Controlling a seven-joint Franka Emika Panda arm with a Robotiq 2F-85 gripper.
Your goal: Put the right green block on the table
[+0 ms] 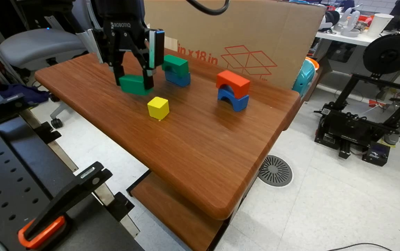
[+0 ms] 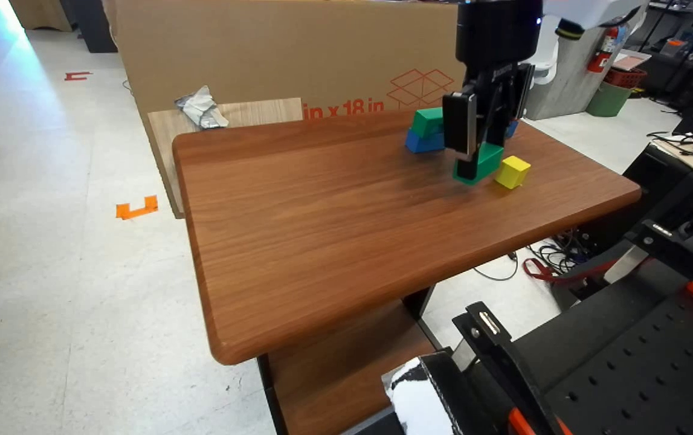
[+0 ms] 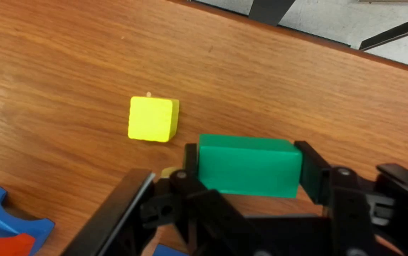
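Observation:
The right green block, a wide flat teal-green piece, shows in both exterior views (image 1: 133, 88) (image 2: 489, 161) and large in the wrist view (image 3: 250, 172). My gripper (image 1: 133, 81) has its two black fingertips against the block's two ends, and it also shows in an exterior view (image 2: 480, 154) and the wrist view (image 3: 248, 160). The gripper is shut on the block. The block is low at the brown table (image 1: 200, 150); I cannot tell whether its underside touches the wood. The fingers partly cover the block in both exterior views.
A yellow cube (image 1: 158, 108) sits close beside the held block. Behind, a smaller green block (image 1: 175, 64) rests on a blue block (image 1: 178, 79). A red arch (image 1: 233, 83) sits on a blue arch (image 1: 239, 103). A tall cardboard box (image 1: 262, 31) stands along the table's back edge.

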